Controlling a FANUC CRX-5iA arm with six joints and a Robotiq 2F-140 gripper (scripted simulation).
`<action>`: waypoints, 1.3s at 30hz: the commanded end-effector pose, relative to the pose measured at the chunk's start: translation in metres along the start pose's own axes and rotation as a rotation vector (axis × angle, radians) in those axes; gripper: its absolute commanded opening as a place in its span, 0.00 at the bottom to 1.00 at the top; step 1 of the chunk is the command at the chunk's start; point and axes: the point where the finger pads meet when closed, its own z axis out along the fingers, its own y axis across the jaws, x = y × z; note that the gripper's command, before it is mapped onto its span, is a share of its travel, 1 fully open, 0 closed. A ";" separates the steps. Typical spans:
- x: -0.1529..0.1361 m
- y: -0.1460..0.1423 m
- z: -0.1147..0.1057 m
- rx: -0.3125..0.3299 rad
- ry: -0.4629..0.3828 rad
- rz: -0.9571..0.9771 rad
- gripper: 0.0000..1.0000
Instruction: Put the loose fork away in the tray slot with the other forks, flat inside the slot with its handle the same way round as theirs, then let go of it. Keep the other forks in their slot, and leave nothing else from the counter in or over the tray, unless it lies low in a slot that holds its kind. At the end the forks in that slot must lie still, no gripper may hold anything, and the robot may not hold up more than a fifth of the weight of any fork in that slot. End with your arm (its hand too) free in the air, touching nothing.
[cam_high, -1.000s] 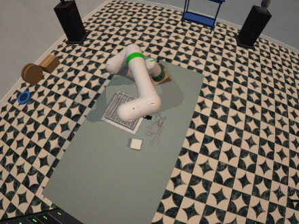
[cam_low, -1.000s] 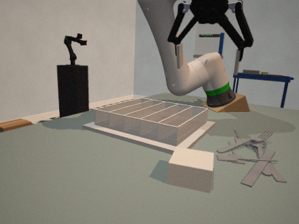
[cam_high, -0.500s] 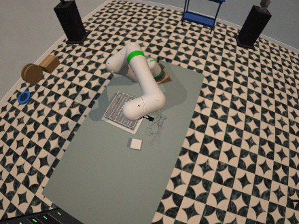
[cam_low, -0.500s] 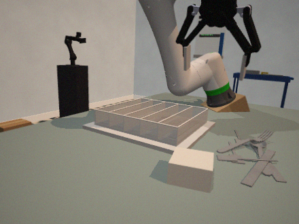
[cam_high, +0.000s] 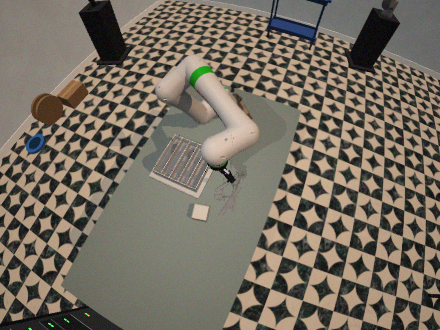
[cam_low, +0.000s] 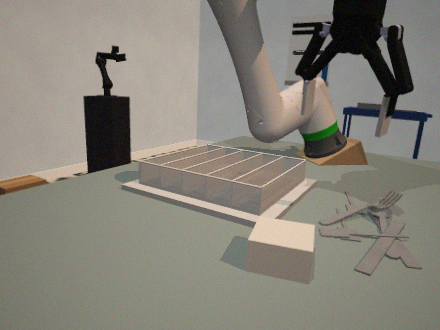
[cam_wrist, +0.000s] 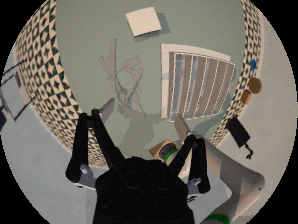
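The loose fork (cam_low: 357, 211) lies in a pile of grey cutlery (cam_high: 227, 196) (cam_wrist: 123, 79) on the green table top, right of the tray, with its tines pointing away from the white block. The divided tray (cam_high: 196, 188) (cam_low: 200, 187) (cam_wrist: 166, 83) has several long slots; I cannot make out what lies in them. My gripper (cam_high: 230, 179) (cam_low: 346, 107) (cam_wrist: 146, 111) is open wide and empty. It hangs high above the pile, a little to the tray side of it.
A white block (cam_high: 200, 212) (cam_low: 281, 247) (cam_wrist: 143, 23) sits on the table in front of the tray and beside the pile. The arm's wooden base wedge (cam_low: 345, 152) stands behind the tray. Black pedestals (cam_high: 104, 30) (cam_high: 372, 37), a blue rack (cam_high: 295, 20) and wooden pieces (cam_high: 47, 107) stand on the floor.
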 end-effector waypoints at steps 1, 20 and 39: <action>-0.015 -0.018 0.011 0.053 0.093 0.138 1.00; -0.046 -0.046 0.029 0.171 0.167 0.320 1.00; -0.046 -0.046 0.030 0.174 0.164 0.353 1.00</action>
